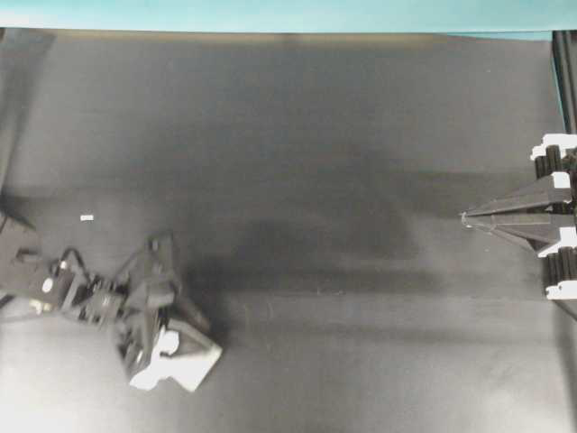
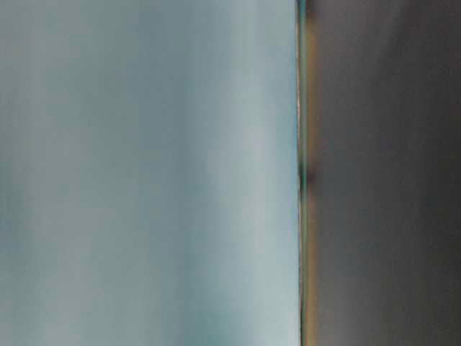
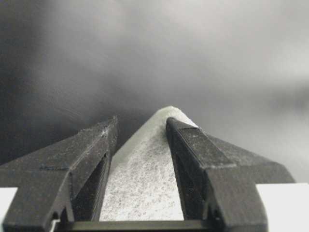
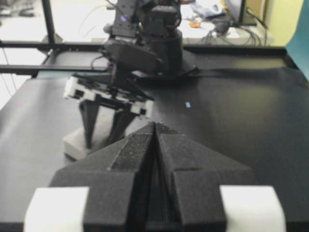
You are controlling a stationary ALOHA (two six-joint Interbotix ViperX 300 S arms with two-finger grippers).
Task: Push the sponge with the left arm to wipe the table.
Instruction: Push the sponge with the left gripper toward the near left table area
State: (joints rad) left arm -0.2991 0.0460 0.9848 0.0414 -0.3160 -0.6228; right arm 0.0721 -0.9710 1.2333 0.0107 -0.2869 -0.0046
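- Sponge [image 1: 185, 365], a plain white block, lies on the near-left part of the table [image 1: 315, 135] in the overhead view, partly covered by the left arm's gripper.
- Left gripper [image 3: 140, 130] straddles the sponge: in the left wrist view its two black fingers [image 3: 91, 140] stand apart with the white foam filling the space between them, one corner of the block poking out beyond the tips. The jaws are spread as wide as the block; whether they press on it or merely flank it cannot be told.
- Left arm [image 1: 99, 298] reaches in from the left edge of the overhead view, angled toward the near side, its cables and white fittings bunched behind the gripper.
- From the right wrist view, the left gripper's fingers come down onto the sponge [image 4: 79, 140], which sits flat on the dark sheet.
- Right gripper [image 1: 465, 217] rests well apart at the right side of the table, pointing left; its jaws are clenched tip to tip with nothing between them, as the right wrist view shows [image 4: 155, 124].
- A tiny white fleck [image 1: 87, 217] lies on the table at the left, farther back than the left arm and clear of the sponge.
- A teal edge strip [image 1: 270, 13] runs along the table's far side.
- Nothing lies on the sheet between the sponge and the right gripper.
- The table-level view is a blur of pale and dark bands; nothing can be made out there.
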